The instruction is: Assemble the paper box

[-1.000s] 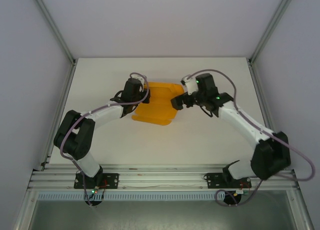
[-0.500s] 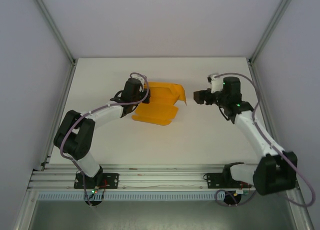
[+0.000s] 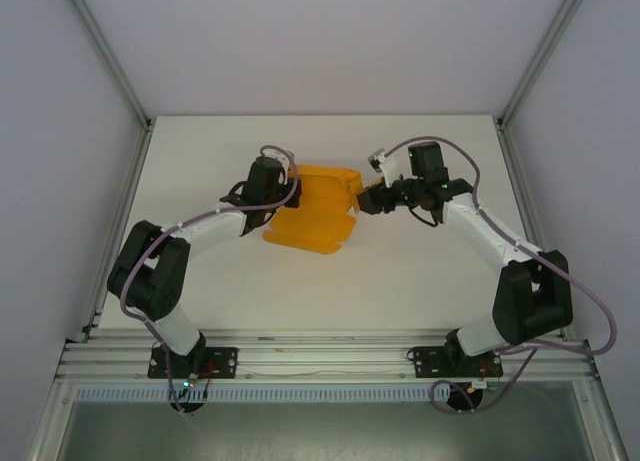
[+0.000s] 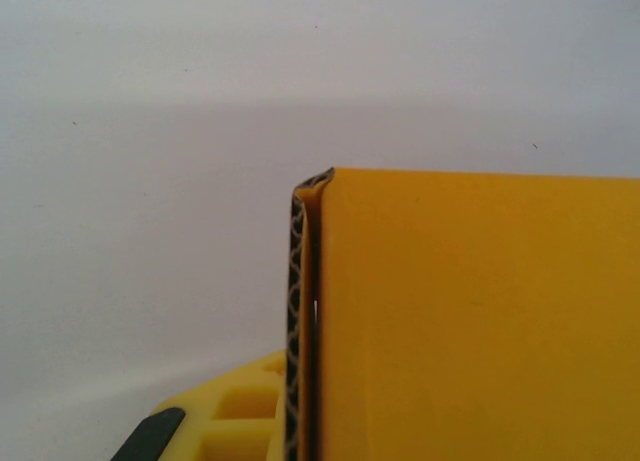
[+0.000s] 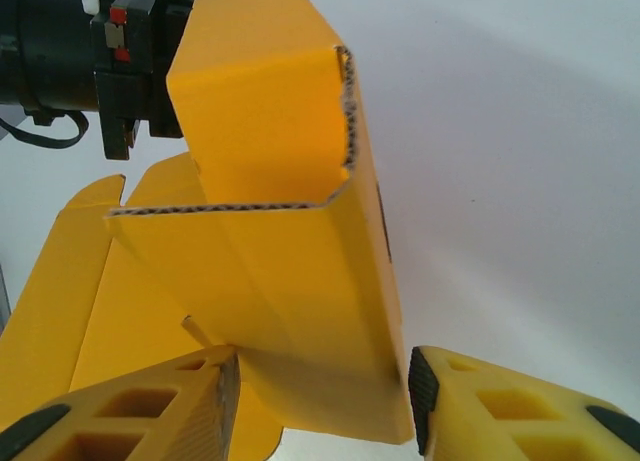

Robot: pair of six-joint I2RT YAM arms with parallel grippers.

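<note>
The orange-yellow paper box (image 3: 312, 217) lies partly folded in the middle of the table, with flaps spread toward the near side. My left gripper (image 3: 287, 188) is shut on its left wall; in the left wrist view the corrugated edge of the box (image 4: 296, 321) runs up from the jaws beside one yellow finger (image 4: 225, 421), and the other finger is hidden behind the card. My right gripper (image 3: 361, 202) is open at the box's right end. In the right wrist view a raised, curled flap (image 5: 285, 271) stands between its fingers, the left fingertip (image 5: 222, 386) against it.
The white table (image 3: 420, 271) has free room on all sides of the box. Grey enclosure walls and metal posts (image 3: 534, 61) border it, and an aluminium rail (image 3: 320, 356) carries the arm bases at the near edge.
The right arm pulled away to the right half a second ago, then came back to the box's right flap with its jaws around it. The left arm held still.
</note>
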